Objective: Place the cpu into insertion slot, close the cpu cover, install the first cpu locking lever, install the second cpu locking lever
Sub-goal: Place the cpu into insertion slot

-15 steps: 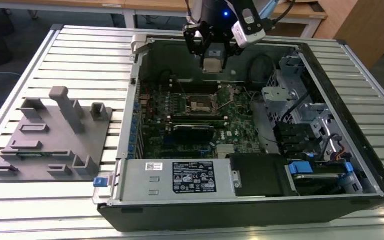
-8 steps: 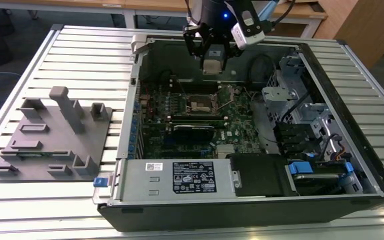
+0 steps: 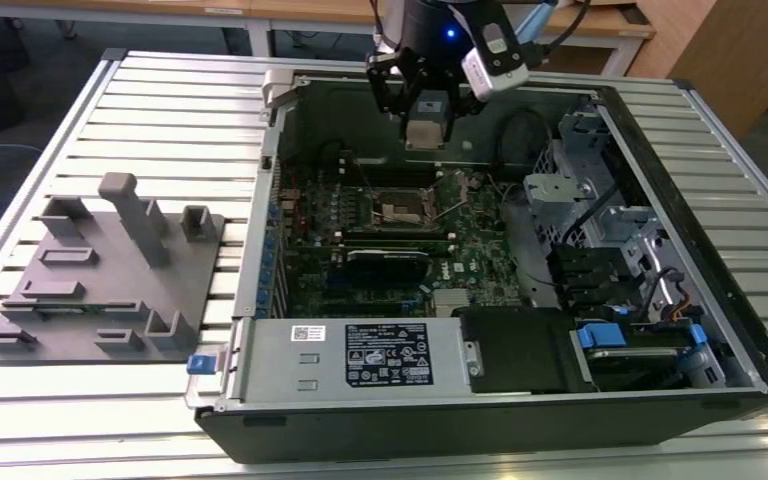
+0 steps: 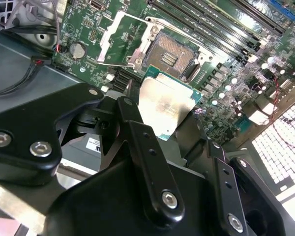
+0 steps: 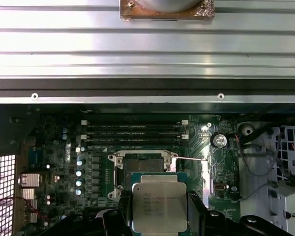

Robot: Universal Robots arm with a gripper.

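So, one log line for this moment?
pincer: shut on cpu | cpu: aloft, not in insertion slot | cpu cover: open

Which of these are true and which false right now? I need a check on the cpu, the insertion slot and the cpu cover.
1. The end effector holds the cpu. True.
2. The cpu already sits in the insertion slot. False: the slot is empty, and the cpu hangs above the board, short of it.
3. The cpu cover is shut over the slot. False: it is swung open, off the slot.
4. A grey fixture block lies on the slatted table, on the exterior view's left of the open computer case. True.
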